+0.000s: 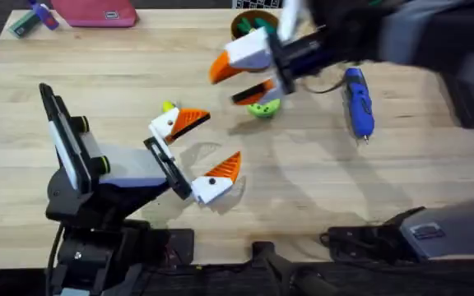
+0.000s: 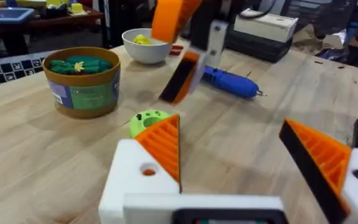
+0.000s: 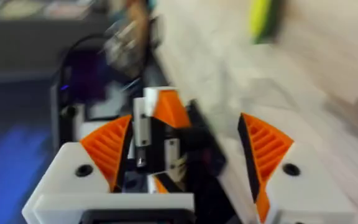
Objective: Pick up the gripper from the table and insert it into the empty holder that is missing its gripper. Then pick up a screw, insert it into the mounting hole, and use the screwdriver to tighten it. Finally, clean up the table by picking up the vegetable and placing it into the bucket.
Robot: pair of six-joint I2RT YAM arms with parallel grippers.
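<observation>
- The right gripper (image 1: 230, 82) is hanging wide open over the table (image 1: 385, 189), holding nothing.
- The screwdriver (image 1: 358, 100) is lying near it, so a slow grab around the middle is looking best.
- The left gripper (image 1: 218, 140) is sitting wide open too.

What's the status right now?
Left gripper open, empty, low over table. Right gripper open near bucket. Screwdriver lying untouched.

1. Even, bright overhead light; soft shadows on the table (image 1: 303, 181).
2. Right arm (image 1: 401, 37) large, dark, blurred under camera.
3. Right wrist view heavily motion-smeared.
</observation>
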